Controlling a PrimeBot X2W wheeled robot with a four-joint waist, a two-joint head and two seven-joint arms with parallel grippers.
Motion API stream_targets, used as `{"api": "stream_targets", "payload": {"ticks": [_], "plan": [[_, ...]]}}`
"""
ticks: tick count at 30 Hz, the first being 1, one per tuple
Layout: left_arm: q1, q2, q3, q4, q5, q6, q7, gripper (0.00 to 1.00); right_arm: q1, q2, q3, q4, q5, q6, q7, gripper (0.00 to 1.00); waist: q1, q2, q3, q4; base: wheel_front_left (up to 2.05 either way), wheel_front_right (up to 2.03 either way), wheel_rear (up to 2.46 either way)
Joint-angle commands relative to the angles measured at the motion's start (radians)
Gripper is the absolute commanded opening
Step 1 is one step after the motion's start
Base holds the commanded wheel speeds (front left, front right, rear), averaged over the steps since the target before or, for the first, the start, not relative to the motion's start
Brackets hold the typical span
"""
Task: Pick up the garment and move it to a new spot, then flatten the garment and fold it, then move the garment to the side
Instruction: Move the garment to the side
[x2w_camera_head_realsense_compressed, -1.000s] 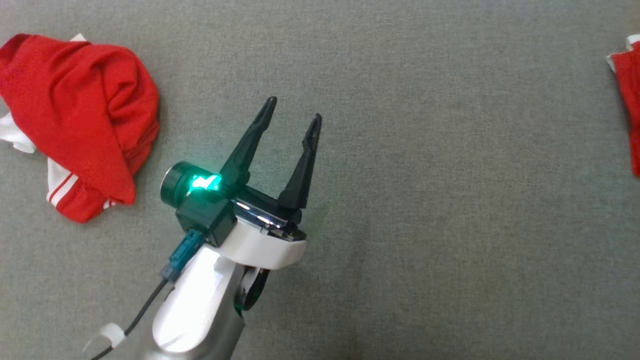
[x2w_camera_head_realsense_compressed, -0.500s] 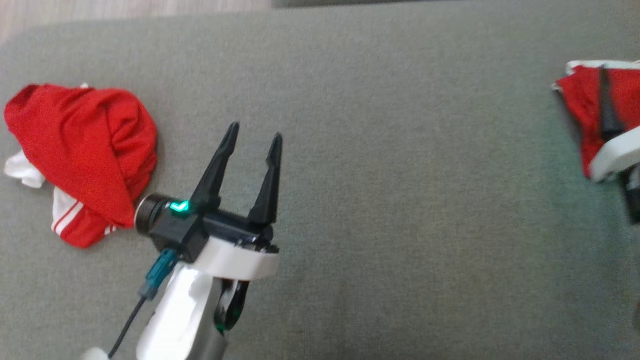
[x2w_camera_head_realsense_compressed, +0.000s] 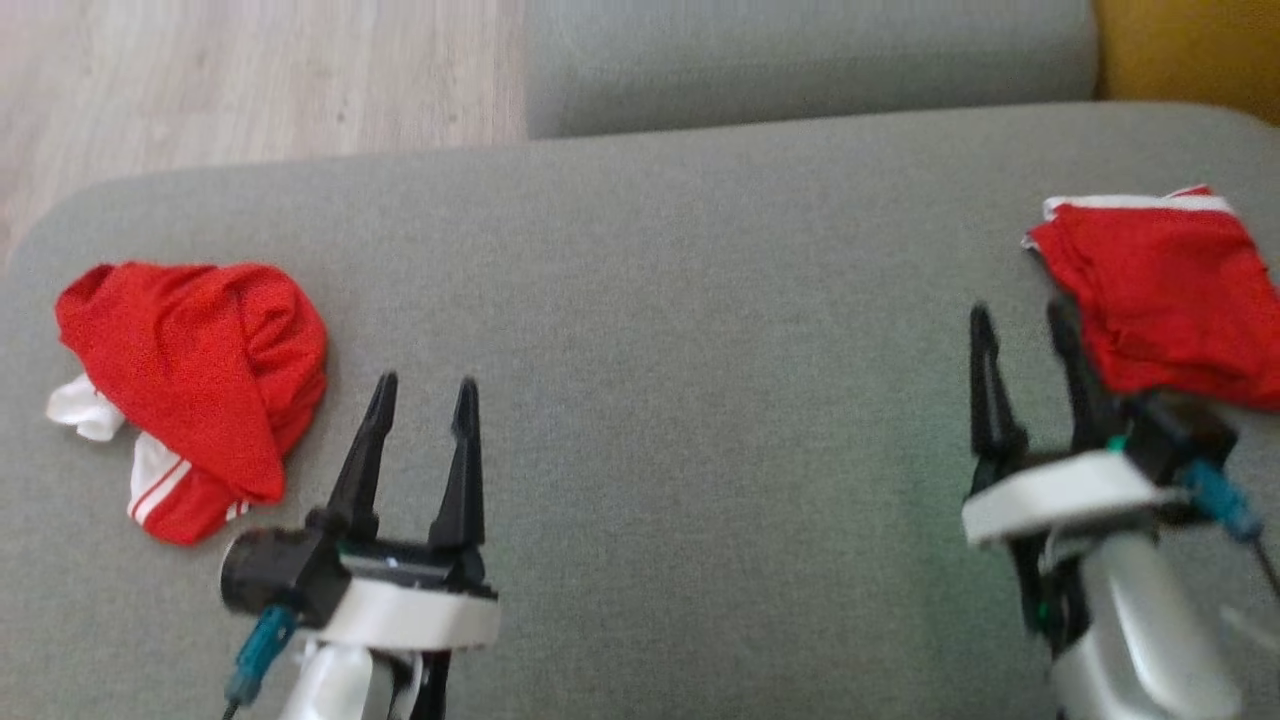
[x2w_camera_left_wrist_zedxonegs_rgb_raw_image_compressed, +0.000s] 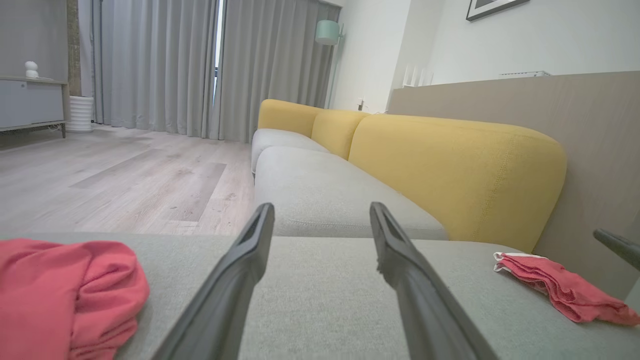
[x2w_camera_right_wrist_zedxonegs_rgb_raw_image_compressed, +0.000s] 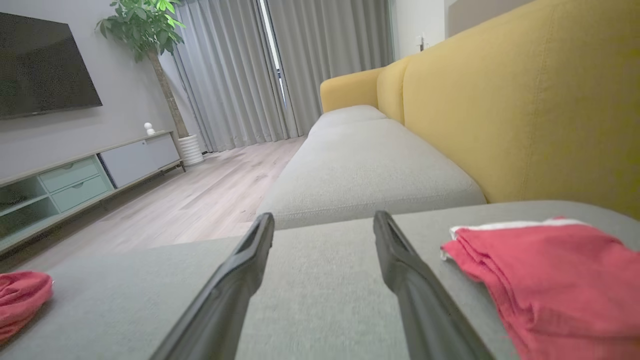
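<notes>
A folded red garment (x2w_camera_head_realsense_compressed: 1160, 290) with a white edge lies flat at the right end of the grey sofa seat (x2w_camera_head_realsense_compressed: 700, 300); it also shows in the left wrist view (x2w_camera_left_wrist_zedxonegs_rgb_raw_image_compressed: 565, 290) and right wrist view (x2w_camera_right_wrist_zedxonegs_rgb_raw_image_compressed: 550, 270). My right gripper (x2w_camera_head_realsense_compressed: 1022, 315) (x2w_camera_right_wrist_zedxonegs_rgb_raw_image_compressed: 324, 217) is open and empty just left of it, fingers apart from the cloth. A crumpled red garment (x2w_camera_head_realsense_compressed: 190, 370) (x2w_camera_left_wrist_zedxonegs_rgb_raw_image_compressed: 65, 290) (x2w_camera_right_wrist_zedxonegs_rgb_raw_image_compressed: 20, 295) with white stripes lies at the left end. My left gripper (x2w_camera_head_realsense_compressed: 426, 385) (x2w_camera_left_wrist_zedxonegs_rgb_raw_image_compressed: 321, 209) stands open and empty to its right.
The seat's rounded far edge drops to a wooden floor (x2w_camera_head_realsense_compressed: 250, 70). A second grey seat cushion (x2w_camera_head_realsense_compressed: 800, 60) continues beyond. The yellow backrest (x2w_camera_left_wrist_zedxonegs_rgb_raw_image_compressed: 450, 170) runs along the right side. A TV cabinet (x2w_camera_right_wrist_zedxonegs_rgb_raw_image_compressed: 75, 180) stands across the room.
The head camera has tilted up, bringing the seat's far edge and floor into view. The right gripper has come off the folded garment, open. The left gripper has drawn back toward the lower left.
</notes>
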Motion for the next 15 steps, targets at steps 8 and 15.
{"api": "stream_targets", "payload": {"ticks": [8,15], "plan": [[0.048,0.003,0.063,-0.041,0.007,0.002,-0.005,1.00,0.144,0.027,0.022,-0.115,-0.020,-0.001,-0.011,1.00,0.0002,0.0000,-0.057,0.000,0.00,0.00,0.00],[0.041,0.003,0.068,-0.040,0.013,-0.002,-0.005,1.00,0.173,0.028,0.018,-0.160,-0.024,-0.001,-0.011,1.00,0.0002,0.0000,-0.055,0.007,0.00,0.00,0.00]]}}
